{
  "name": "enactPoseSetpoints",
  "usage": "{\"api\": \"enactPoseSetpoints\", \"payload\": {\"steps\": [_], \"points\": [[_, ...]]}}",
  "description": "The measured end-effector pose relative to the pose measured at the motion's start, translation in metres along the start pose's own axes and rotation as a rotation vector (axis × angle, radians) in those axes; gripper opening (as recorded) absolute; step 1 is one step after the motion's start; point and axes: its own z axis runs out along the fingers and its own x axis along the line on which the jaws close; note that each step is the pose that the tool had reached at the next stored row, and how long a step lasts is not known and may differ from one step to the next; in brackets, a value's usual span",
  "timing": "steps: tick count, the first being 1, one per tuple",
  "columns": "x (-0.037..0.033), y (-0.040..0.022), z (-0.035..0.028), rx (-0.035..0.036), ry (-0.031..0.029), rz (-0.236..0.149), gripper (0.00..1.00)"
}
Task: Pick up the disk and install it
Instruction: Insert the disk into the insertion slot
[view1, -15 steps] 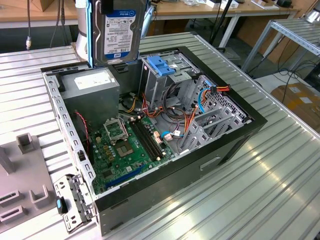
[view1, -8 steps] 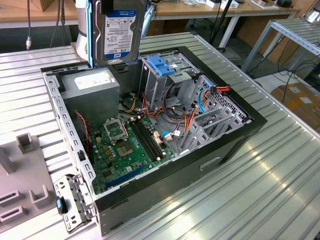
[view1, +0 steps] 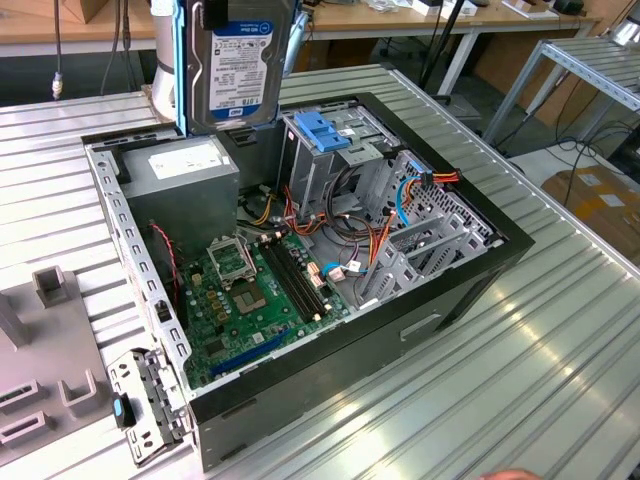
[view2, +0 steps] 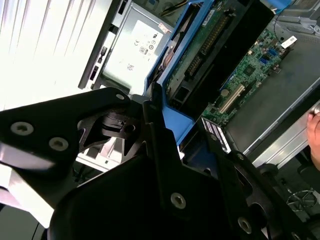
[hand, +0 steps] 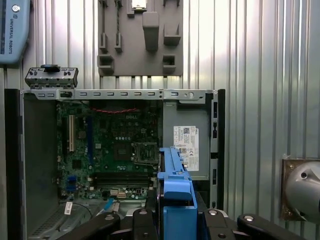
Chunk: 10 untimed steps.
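The disk hangs upright above the open computer case, over the back near the power supply. Its white-and-blue label faces the exterior camera, with the blue carrier rail along its edge. My gripper is shut on it from above, at the top of the exterior view. In the second wrist view the black fingers clamp the blue carrier, and the disk shows its green circuit-board side. In the first wrist view the disk is seen edge-on between the fingers of my gripper, above the power supply.
The tall metal drive cage with a blue latch piece stands at the case's back right, next to bundles of coloured cables. The motherboard lies on the case floor. A grey fixture plate lies left of the case. A hand is beside the case.
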Motion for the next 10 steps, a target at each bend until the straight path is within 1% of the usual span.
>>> {"api": "enactPoseSetpoints", "payload": {"steps": [9,10], "points": [[0.0092,0.0,0.0,0.0,-0.0001,0.0,0.37],[0.0118,0.0,-0.0001,0.0,0.0,0.0,0.37]]}}
